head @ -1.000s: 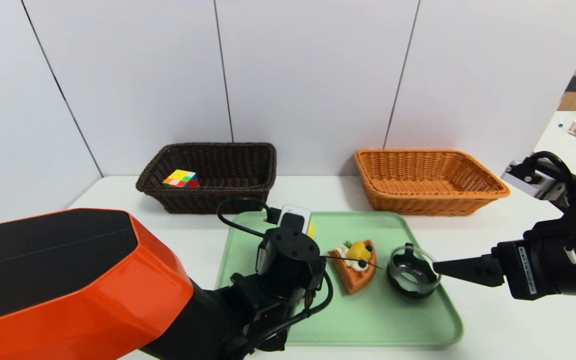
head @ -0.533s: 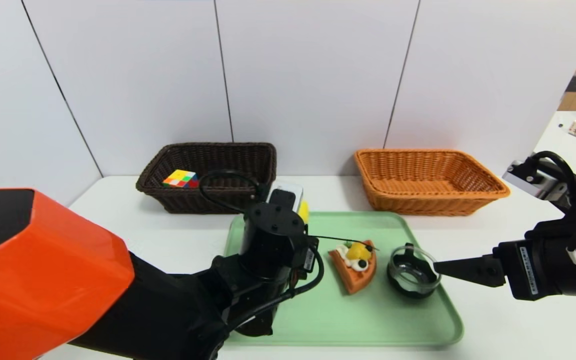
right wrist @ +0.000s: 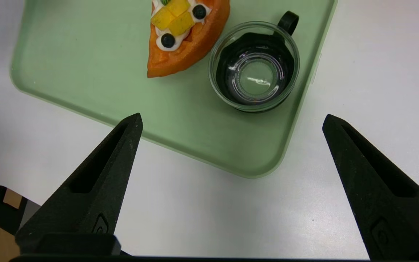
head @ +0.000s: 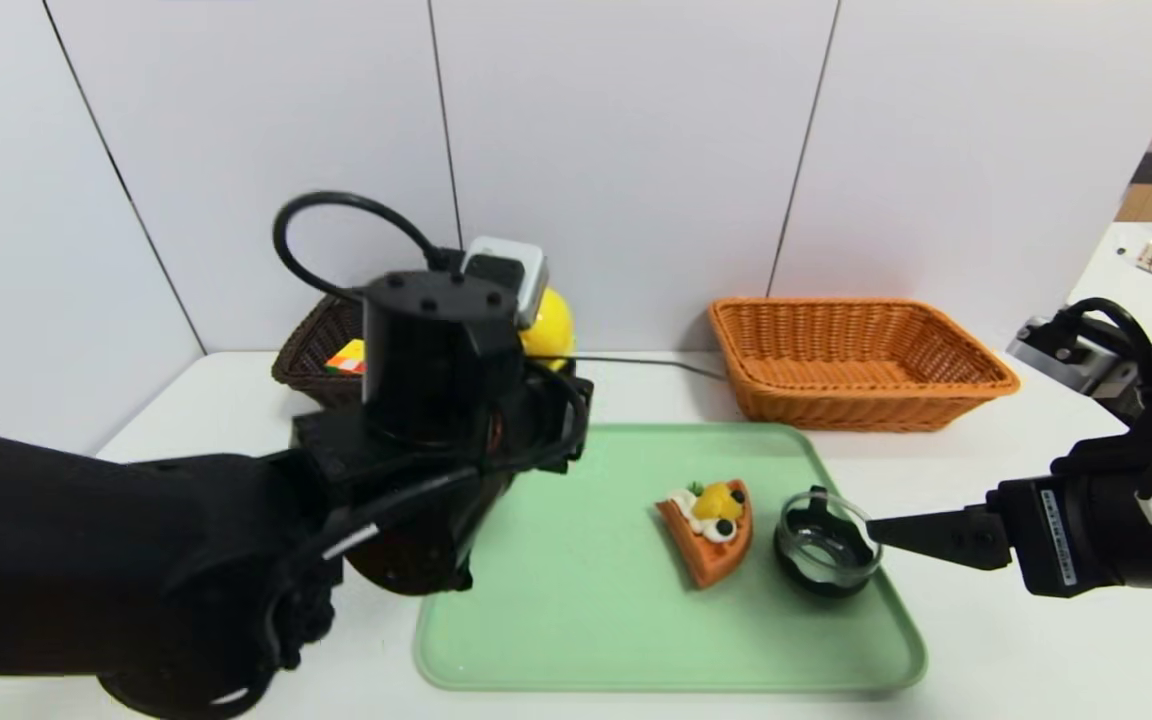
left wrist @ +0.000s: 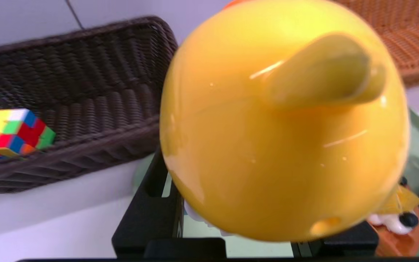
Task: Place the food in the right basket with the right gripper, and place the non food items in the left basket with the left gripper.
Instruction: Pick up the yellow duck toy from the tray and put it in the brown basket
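My left gripper [left wrist: 267, 240] has risen off the green tray [head: 576, 640] since a second ago and now carries the duck [left wrist: 286, 120] high, just in front of the dark basket [head: 311, 345]; the tray spot it left is bare. The duck is glossy yellow and rounded, filling the left wrist view, pinched between black fingers [left wrist: 151, 218] at its underside. The cube [left wrist: 11, 133] lies in the dark basket's left end. My right gripper [right wrist: 231, 153] hangs spread wide, holding nothing, at the tray's near right corner. The waffle [head: 711, 530] and glass bowl [head: 826, 548] sit side by side on the tray; the orange basket [head: 856, 365] stands far right.
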`<action>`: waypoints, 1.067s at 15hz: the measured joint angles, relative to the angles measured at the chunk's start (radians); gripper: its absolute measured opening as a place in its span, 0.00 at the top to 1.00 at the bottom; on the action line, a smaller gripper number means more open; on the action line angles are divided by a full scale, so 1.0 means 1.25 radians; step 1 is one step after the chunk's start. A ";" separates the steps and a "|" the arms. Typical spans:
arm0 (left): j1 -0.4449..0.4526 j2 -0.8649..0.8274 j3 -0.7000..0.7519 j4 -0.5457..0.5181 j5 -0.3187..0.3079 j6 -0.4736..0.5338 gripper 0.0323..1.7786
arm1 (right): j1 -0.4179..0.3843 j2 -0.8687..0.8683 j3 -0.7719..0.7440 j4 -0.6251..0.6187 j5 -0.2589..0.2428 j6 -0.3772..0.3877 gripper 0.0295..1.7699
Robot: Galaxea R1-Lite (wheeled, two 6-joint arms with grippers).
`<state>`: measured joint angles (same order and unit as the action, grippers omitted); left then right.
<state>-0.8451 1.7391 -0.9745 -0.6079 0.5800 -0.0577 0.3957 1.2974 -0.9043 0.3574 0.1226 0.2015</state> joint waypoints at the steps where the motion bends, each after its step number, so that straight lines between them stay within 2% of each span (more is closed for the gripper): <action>1: 0.023 -0.016 -0.032 0.044 -0.001 0.002 0.59 | 0.000 0.000 0.006 -0.013 -0.001 0.000 0.03; 3: 0.082 -0.033 -0.092 0.128 -0.013 0.003 0.59 | 0.000 0.000 0.020 -0.037 0.000 -0.001 0.03; 4: 0.123 -0.030 -0.116 0.165 -0.036 0.003 0.59 | 0.000 0.001 0.025 -0.047 0.000 -0.001 0.03; 7: 0.224 0.007 -0.158 0.193 -0.120 0.003 0.59 | 0.001 0.001 0.027 -0.053 0.000 -0.001 0.03; 9: 0.269 0.044 -0.199 0.195 -0.147 0.003 0.59 | 0.001 0.001 0.028 -0.053 0.001 -0.002 0.03; 12: 0.302 0.100 -0.260 0.197 -0.174 0.005 0.59 | 0.001 0.001 0.028 -0.053 0.000 -0.001 0.03; 16: 0.333 0.192 -0.351 0.226 -0.178 0.014 0.59 | 0.001 0.001 0.030 -0.053 0.001 -0.001 0.03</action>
<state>-0.4289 1.9787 -1.4128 -0.3260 0.3574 -0.0404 0.3968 1.2987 -0.8668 0.2915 0.1234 0.2000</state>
